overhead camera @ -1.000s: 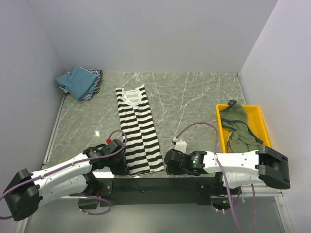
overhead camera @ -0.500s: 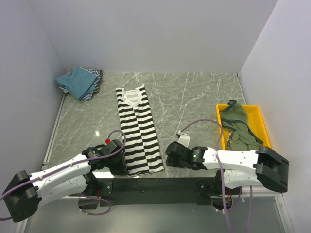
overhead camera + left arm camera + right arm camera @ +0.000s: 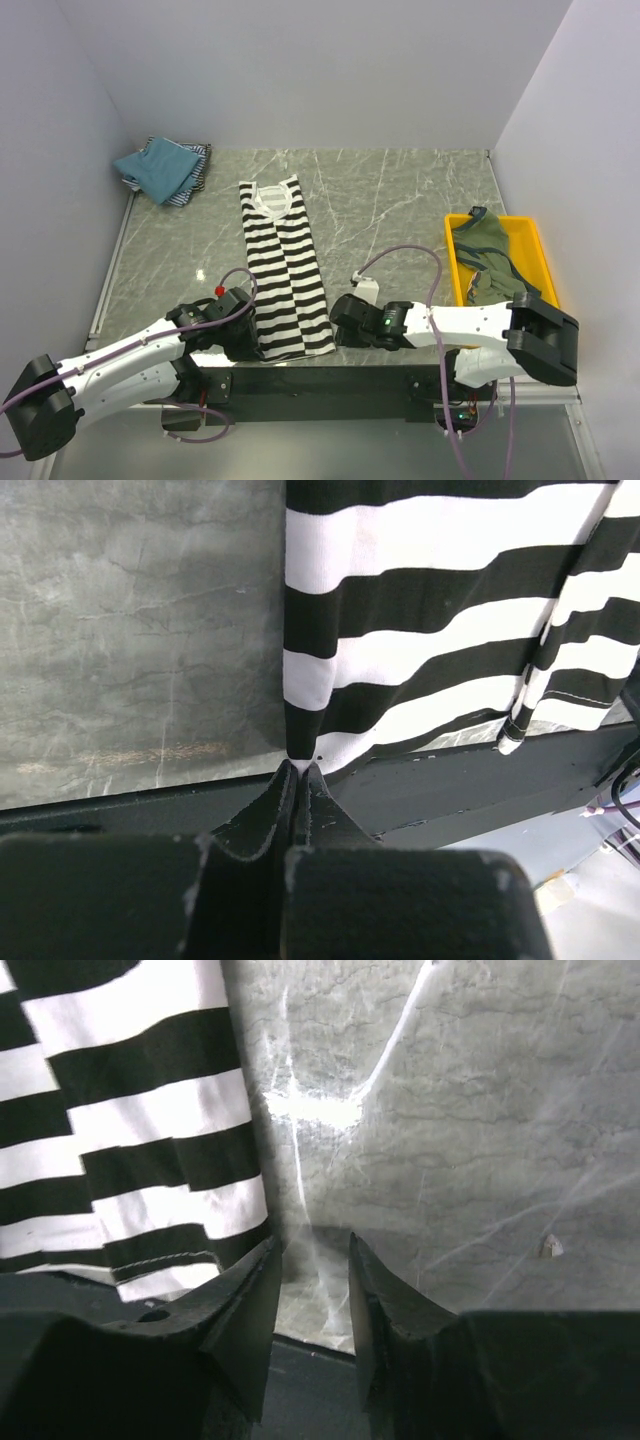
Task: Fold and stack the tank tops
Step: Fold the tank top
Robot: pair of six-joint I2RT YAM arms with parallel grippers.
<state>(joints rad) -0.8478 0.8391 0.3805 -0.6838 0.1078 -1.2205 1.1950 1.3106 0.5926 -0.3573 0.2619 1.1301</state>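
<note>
The black-and-white striped tank top (image 3: 285, 270) lies folded lengthwise on the table, neck away from me. My left gripper (image 3: 250, 345) is shut on its near left hem corner (image 3: 300, 765). My right gripper (image 3: 337, 330) is open, low beside the near right hem corner (image 3: 190, 1250), not touching it. The teal-blue top (image 3: 155, 168) lies on the fine blue-and-white striped top (image 3: 195, 170) at the far left. The olive-green top (image 3: 495, 260) lies in the yellow tray (image 3: 535, 245).
The grey marble table (image 3: 390, 210) ends in a dark front rail (image 3: 450, 780) just below the hem. White walls close the left, back and right sides. The tray stands at the right edge.
My right gripper has moved left towards the striped top's near right corner. My left gripper has stayed at the near left corner.
</note>
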